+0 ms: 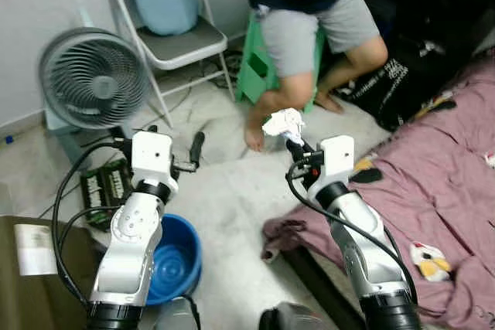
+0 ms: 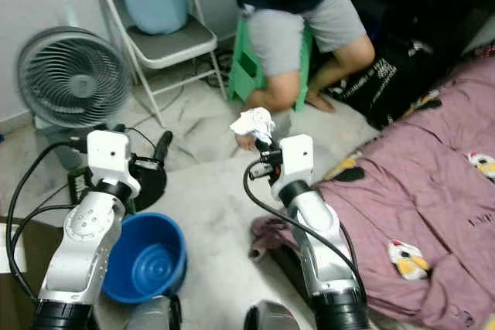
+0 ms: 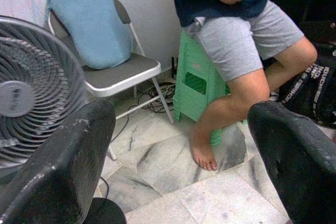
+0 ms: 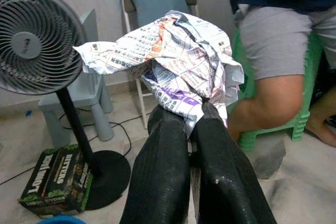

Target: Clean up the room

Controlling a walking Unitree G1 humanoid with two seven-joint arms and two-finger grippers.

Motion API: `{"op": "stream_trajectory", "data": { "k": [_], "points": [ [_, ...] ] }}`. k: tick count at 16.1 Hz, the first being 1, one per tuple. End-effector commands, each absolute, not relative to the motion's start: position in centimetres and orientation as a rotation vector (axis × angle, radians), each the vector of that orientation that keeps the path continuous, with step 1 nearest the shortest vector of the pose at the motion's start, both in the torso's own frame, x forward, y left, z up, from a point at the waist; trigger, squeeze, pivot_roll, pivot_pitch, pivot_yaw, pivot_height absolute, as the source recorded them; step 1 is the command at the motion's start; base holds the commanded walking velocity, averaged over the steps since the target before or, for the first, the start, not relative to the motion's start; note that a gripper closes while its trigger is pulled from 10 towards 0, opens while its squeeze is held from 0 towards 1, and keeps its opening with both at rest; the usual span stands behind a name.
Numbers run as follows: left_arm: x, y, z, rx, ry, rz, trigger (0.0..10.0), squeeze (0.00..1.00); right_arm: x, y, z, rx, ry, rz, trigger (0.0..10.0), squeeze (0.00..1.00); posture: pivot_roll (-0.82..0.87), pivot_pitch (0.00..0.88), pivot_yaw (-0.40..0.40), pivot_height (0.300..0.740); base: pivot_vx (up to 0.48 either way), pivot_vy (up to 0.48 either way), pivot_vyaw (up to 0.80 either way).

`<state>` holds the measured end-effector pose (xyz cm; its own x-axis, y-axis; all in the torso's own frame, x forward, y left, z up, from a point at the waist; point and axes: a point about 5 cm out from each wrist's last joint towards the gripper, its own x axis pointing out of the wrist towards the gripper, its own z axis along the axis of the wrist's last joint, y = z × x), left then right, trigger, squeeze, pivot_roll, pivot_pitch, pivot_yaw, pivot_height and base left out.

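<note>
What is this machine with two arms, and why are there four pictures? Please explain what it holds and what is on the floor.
It is a humanoid robot tidying a room. Two pictures come from a stereo camera on its head, looking down at its own silver arms. The other two come from cameras on its wrists, each looking along two black fingers.

The right end effector is shut on a crumpled newspaper. The left end effector is open and holds nothing.

On the floor stand a blue basin, a grey fan, a folding chair with a blue cushion and a dark box beside the fan's base. A person sits on a green stool. A purple blanket lies at the robot's right.
</note>
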<state>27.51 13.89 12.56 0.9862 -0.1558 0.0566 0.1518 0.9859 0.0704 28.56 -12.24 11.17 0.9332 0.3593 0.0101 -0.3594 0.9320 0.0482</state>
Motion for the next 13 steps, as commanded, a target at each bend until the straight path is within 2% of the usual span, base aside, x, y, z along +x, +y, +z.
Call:
{"op": "stream_trajectory", "data": {
  "k": [1,4,8,13],
  "points": [
    [27.50,13.37,12.64,0.062,-0.067,-0.180,10.0,0.00,28.56,-12.64,11.04,0.048,0.003,0.360,10.0,0.00,-0.01,0.102,-0.006,0.740,0.000,-0.480,0.00],
    [27.47,13.42,12.69,0.052,-0.075,-0.176,10.0,0.00,28.53,-12.60,11.00,0.049,0.003,0.357,10.0,0.00,0.00,0.103,-0.005,0.740,0.000,-0.416,0.00],
    [27.29,13.53,12.52,0.053,-0.074,-0.144,10.0,0.00,28.36,-12.57,10.95,0.047,-0.004,0.368,10.0,0.00,0.00,0.106,-0.004,0.740,0.000,0.000,0.00],
    [27.17,13.56,12.37,0.061,-0.074,-0.131,10.0,0.00,28.40,-12.40,10.99,0.045,-0.009,0.377,10.0,0.00,0.00,0.105,-0.006,0.740,0.000,0.000,0.80]
  ]
}}
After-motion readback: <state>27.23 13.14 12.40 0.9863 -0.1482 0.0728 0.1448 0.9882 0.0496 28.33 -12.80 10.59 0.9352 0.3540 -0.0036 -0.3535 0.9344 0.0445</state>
